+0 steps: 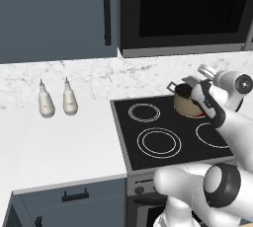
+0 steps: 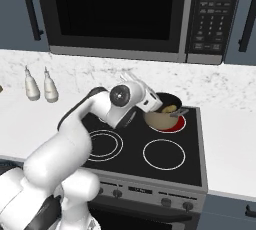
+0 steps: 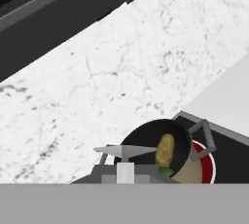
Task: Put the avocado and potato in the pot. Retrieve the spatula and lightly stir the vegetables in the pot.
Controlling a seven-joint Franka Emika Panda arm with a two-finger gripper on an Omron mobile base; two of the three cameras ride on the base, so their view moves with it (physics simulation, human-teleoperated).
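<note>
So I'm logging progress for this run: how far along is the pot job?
Done: the potato and the avocado lie inside the pot, which sits on the red-glowing back burner. In hand: the gripper is shut on the spatula, its pale blade held at the pot's rim. Left: the light stirring itself; whether it has begun cannot be told from these pictures.

From behind the arm's left shoulder, one camera looks forward and down over the stove [image 1: 168, 137] and the counter [image 1: 54, 147] beside it. Its twin on the right looks down at the same stove, and both catch the pot [image 2: 161, 116] and the two white bottles [image 2: 41, 86]. The hand camera sits close above the pot, rolled askew, facing the marble backsplash [image 3: 121, 72].
</note>
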